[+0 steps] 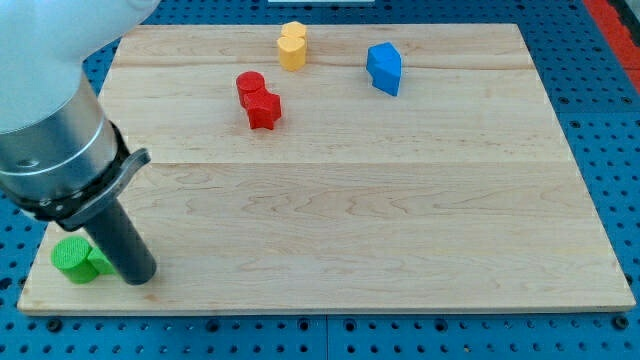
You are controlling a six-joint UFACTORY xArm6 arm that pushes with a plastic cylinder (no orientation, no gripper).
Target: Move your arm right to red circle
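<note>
The red circle (250, 85) stands in the upper middle of the wooden board (400, 220), touching a red star-shaped block (264, 109) just below and to its right. My tip (139, 279) rests on the board near the bottom left corner, far down and to the left of the red circle. A green block (75, 259) lies right beside the tip on its left, partly hidden by the rod.
A yellow block (292, 45) stands near the top edge, right of the red circle. A blue block (384, 68) is further right. The arm's grey body (55, 140) fills the view's upper left. A blue perforated table (610, 120) surrounds the board.
</note>
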